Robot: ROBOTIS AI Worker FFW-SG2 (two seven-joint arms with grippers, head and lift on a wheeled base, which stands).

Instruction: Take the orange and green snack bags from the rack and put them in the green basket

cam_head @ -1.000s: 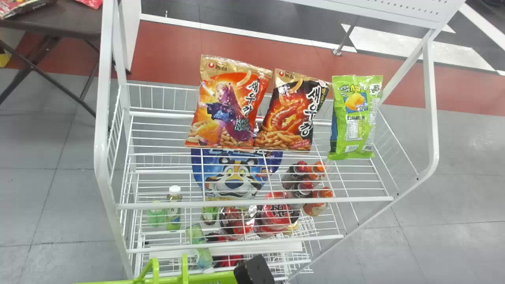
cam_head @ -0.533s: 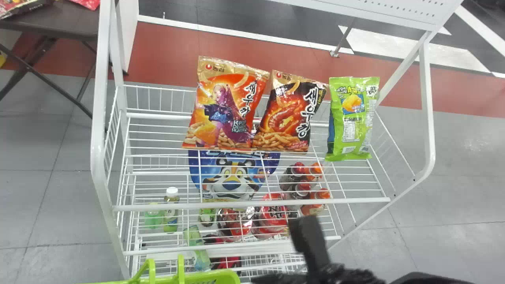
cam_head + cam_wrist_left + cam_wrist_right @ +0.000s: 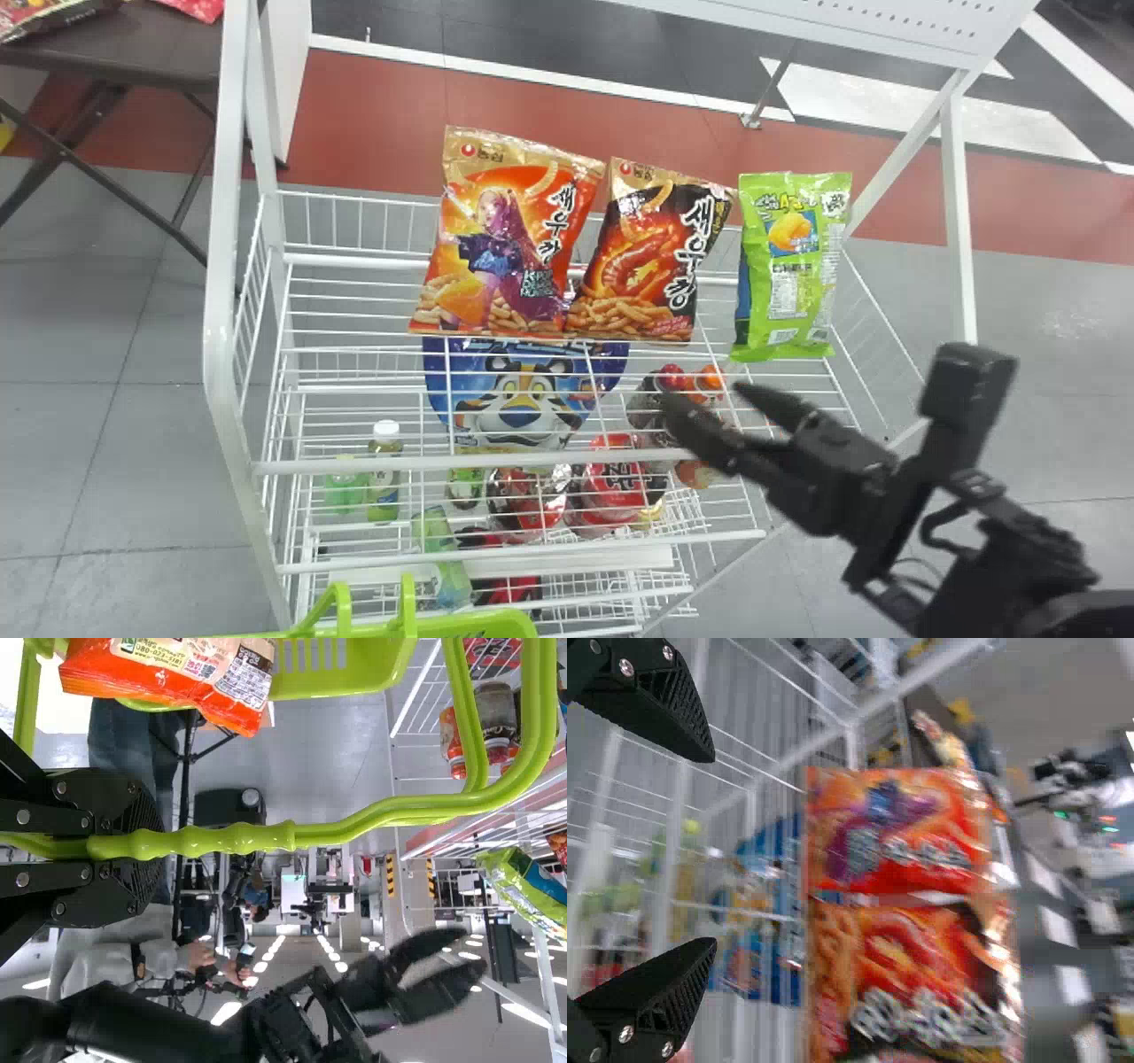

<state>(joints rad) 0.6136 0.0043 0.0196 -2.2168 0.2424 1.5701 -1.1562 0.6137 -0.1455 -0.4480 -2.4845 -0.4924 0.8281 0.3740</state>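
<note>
My right gripper [image 3: 706, 396] hangs open in front of the rack's upper shelf, below the bags. An orange snack bag [image 3: 509, 239] and a black-and-orange one [image 3: 651, 257] stand side by side there; the green bag [image 3: 788, 266] is to their right. In the right wrist view the gripper [image 3: 713, 850] has nothing between its fingers, with the orange bag [image 3: 895, 828] and black-and-orange bag [image 3: 912, 974] beyond. The left gripper [image 3: 151, 846] is closed around the handle of the green basket [image 3: 354, 665], in which another orange bag [image 3: 168, 669] lies. The basket's rim [image 3: 461, 625] is at the head view's bottom edge.
White side posts [image 3: 226, 266] and a front rail [image 3: 567, 460] frame the wire shelf [image 3: 354, 354]. Bottles [image 3: 384, 470], a blue tiger-faced package [image 3: 523, 390] and red packages [image 3: 611, 483] stand on lower levels. A dark table [image 3: 133, 49] is at the far left.
The right arm has come in from the bottom edge and moved up and rightward, so its gripper is now before the shelf. The bags on the rack have stayed in place.
</note>
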